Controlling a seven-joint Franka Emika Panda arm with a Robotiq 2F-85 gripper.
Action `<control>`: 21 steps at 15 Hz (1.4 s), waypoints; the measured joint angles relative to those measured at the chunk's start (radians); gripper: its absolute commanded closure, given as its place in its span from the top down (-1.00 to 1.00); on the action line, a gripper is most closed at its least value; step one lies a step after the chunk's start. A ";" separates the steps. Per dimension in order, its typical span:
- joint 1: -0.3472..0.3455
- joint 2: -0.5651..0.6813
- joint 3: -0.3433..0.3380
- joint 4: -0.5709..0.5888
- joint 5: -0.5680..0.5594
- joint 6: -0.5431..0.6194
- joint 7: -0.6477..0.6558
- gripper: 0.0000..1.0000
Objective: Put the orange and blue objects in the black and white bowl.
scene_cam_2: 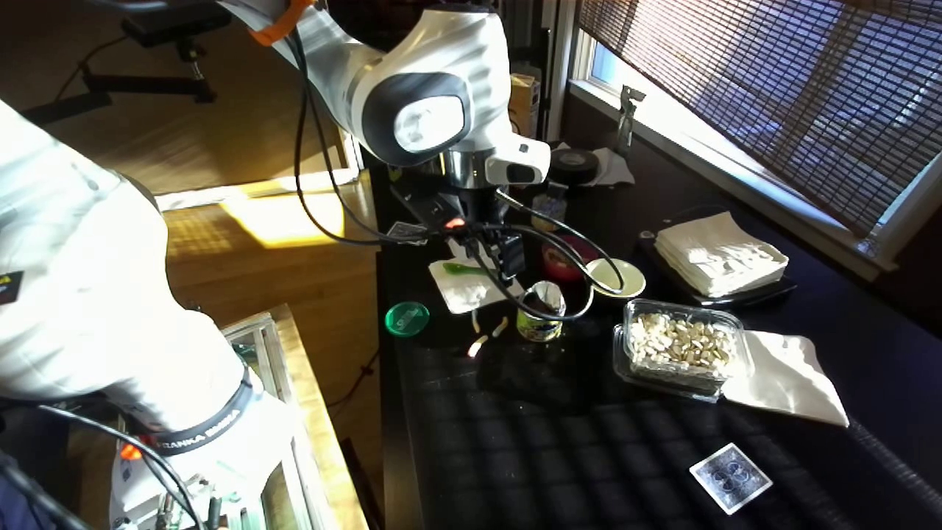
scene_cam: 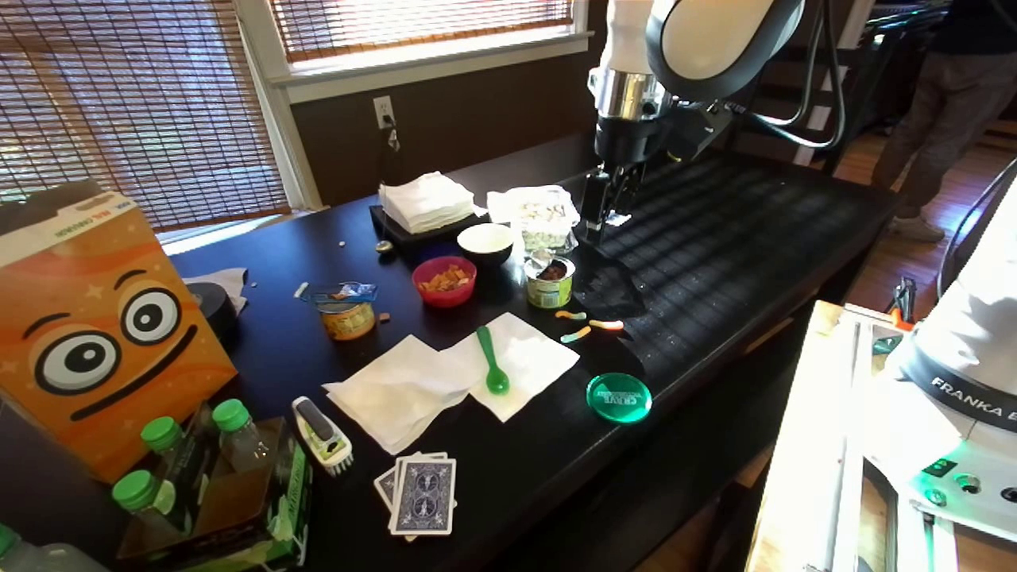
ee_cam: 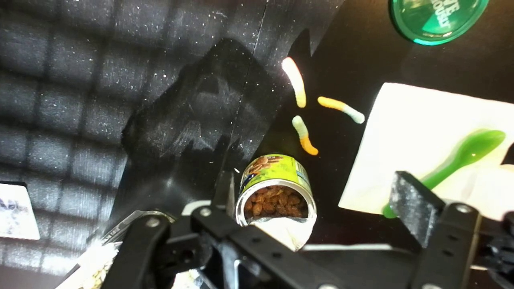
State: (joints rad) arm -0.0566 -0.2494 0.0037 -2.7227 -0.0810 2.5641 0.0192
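Observation:
Three orange and pale-blue gummy worms lie apart on the dark table: one (ee_cam: 295, 82), another (ee_cam: 341, 109) and a third (ee_cam: 305, 135). They also show in an exterior view as one worm (scene_cam: 570, 315), another (scene_cam: 606, 325) and a third (scene_cam: 575, 334). The black and white bowl (scene_cam: 486, 240), white inside and dark outside, stands behind the yellow-green can; it also shows in an exterior view (scene_cam_2: 617, 278). I cannot clearly make it out in the wrist view. My gripper (ee_cam: 319, 196) is open and empty, held above the table with its fingers wide apart.
The yellow-green can (ee_cam: 277, 200) of brown pieces, its lid peeled back, stands near the worms. A red bowl (scene_cam: 445, 298) stands beside the black and white bowl. A seed tub (scene_cam_2: 681, 353), napkin stack (scene_cam: 429, 204), green spoon (scene_cam: 493, 361) and green lid (scene_cam: 619, 397) are around.

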 measured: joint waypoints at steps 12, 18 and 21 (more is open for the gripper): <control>0.012 0.114 0.023 -0.031 0.009 0.081 0.060 1.00; 0.033 0.243 0.008 -0.032 0.117 0.128 -0.123 1.00; 0.033 0.301 0.006 -0.032 0.173 0.164 -0.215 1.00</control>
State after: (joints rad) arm -0.0239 0.0519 0.0094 -2.7550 0.0921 2.7281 -0.1954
